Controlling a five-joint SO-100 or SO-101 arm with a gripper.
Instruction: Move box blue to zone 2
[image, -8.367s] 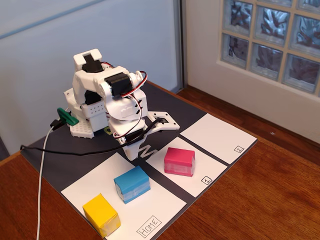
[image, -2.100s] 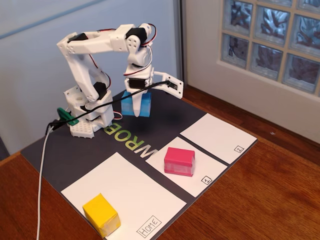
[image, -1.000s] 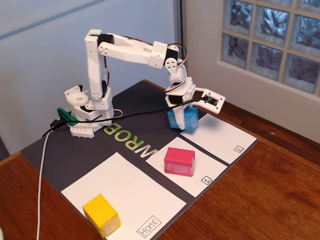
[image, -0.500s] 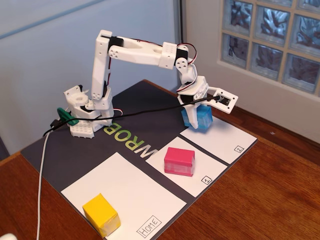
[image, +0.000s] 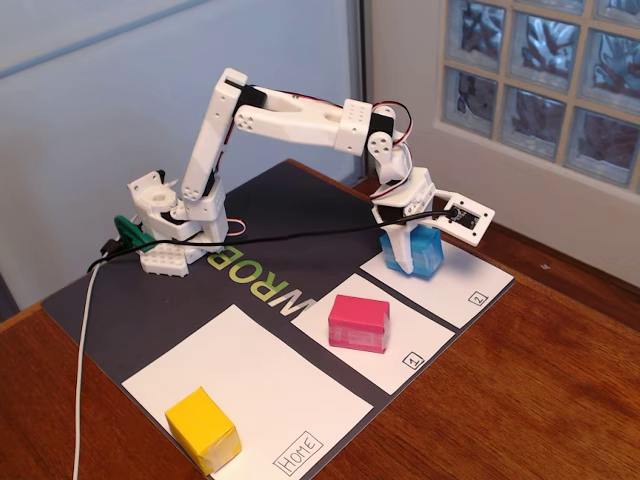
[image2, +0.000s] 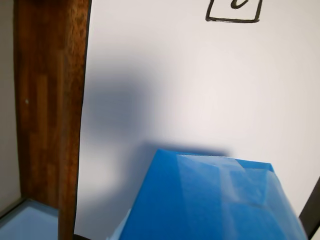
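Note:
The box blue (image: 415, 252) is a cyan-blue block on the far part of zone 2 (image: 455, 285), the white sheet with a boxed "2" (image: 477, 297) at its near corner. My gripper (image: 404, 238) comes down over the box's top, with its fingers against the box's sides. The box's base looks at or just above the paper. In the wrist view the box (image2: 215, 200) fills the bottom, with the white sheet (image2: 175, 90) and its boxed mark (image2: 234, 10) beyond. My fingers do not show in the wrist view.
A pink block (image: 359, 322) stands on the sheet marked "1" (image: 385, 367). A yellow block (image: 203, 430) stands on the "Home" sheet (image: 260, 370). All lie on a dark mat (image: 290, 215) on a wooden table (image: 530, 400). A black cable (image: 300, 238) crosses the mat.

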